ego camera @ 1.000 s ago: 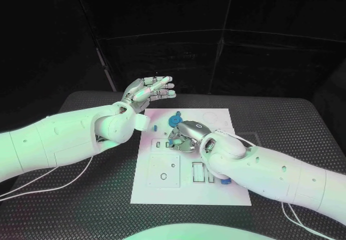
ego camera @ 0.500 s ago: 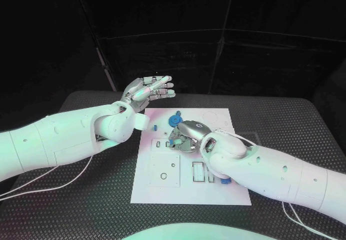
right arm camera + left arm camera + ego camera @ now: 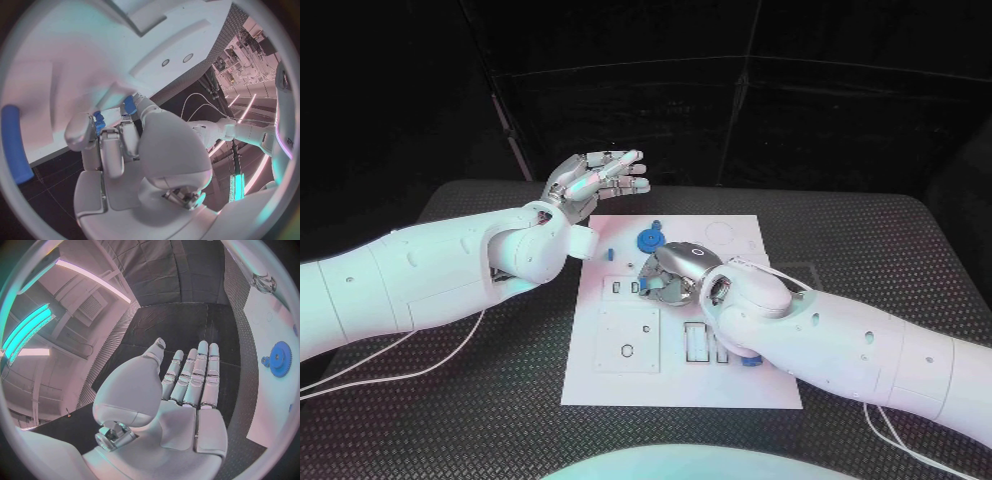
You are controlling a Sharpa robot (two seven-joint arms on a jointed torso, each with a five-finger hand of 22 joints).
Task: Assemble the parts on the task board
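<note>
The white task board [image 3: 678,385] lies in the middle of the table. My right hand [image 3: 675,268] rests low on its upper middle, fingers curled in. In the right wrist view those fingertips pinch a small blue part [image 3: 129,105] against the board [image 3: 75,55]. A blue gear [image 3: 649,240] stands on the board just beyond that hand, and it is also in the left wrist view [image 3: 279,358]. My left hand [image 3: 596,178] is raised above the board's far left corner, fingers straight and apart from everything, holding nothing [image 3: 187,385].
A long blue piece [image 3: 14,145] lies on the board near my right hand. Another small blue piece [image 3: 751,362] sits by the slots [image 3: 704,343] at the board's right, partly under my right forearm. Cables trail over the black table [image 3: 459,400] on both sides.
Almost nothing: my left hand has stayed in place, and my right hand stays curled on the same spot of the board.
</note>
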